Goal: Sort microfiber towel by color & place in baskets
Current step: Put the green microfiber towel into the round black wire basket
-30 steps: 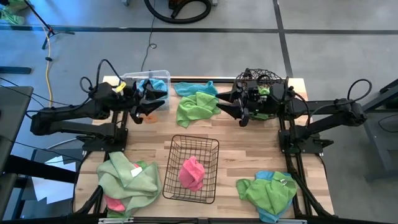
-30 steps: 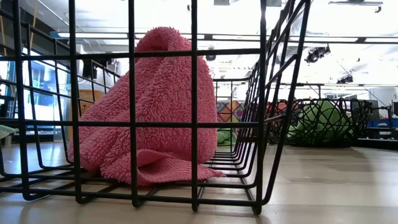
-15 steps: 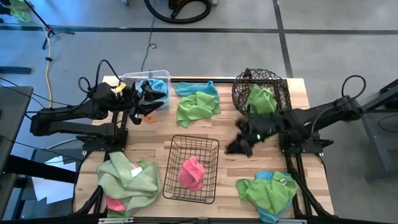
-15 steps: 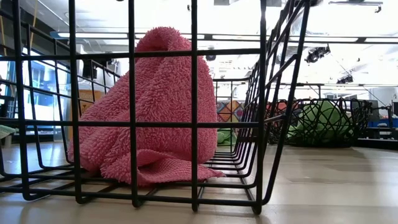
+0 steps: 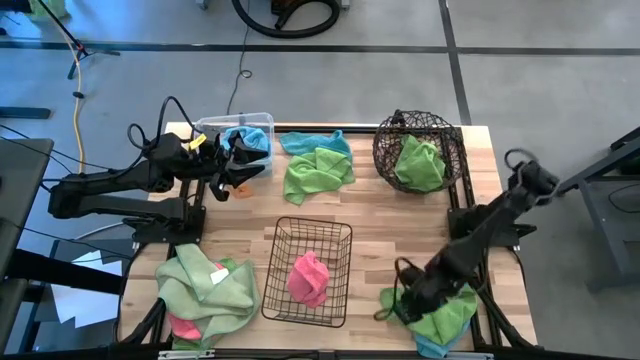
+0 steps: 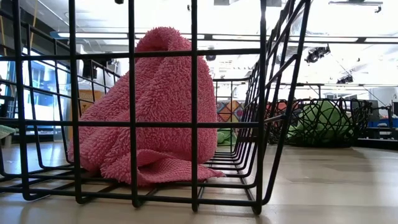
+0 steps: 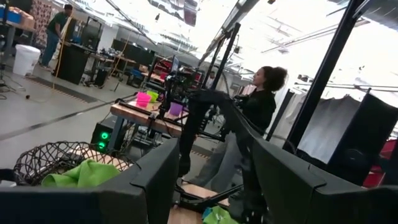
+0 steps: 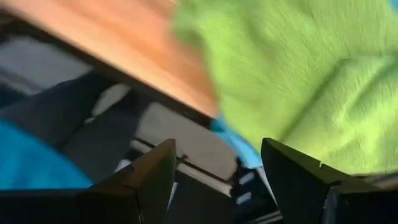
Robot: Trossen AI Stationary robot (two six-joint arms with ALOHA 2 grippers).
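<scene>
**Claw positions and towel distribution**

Right claw point(image 5: 405, 298) sits low at the lower right of the high view, fingers spread over the green-and-blue towel pile point(image 5: 440, 310) at the desk point(image 5: 400, 225) edge — nothing gripped. Left claw point(image 5: 232, 165) hangs at the upper left beside the clear bin point(image 5: 262, 122), which holds a blue towel point(image 5: 252, 137); its fingers stand apart and empty. The round woven basket point(image 5: 385, 150) at upper right contains a green towel point(image 5: 420, 162). The black wire basket point(image 5: 285, 290) at centre holds a pink towel point(image 5: 308, 277). Loose green and blue towels point(image 5: 316, 165) lie at upper centre — another mixed pile point(image 5: 205, 285) lies at lower left.
</scene>
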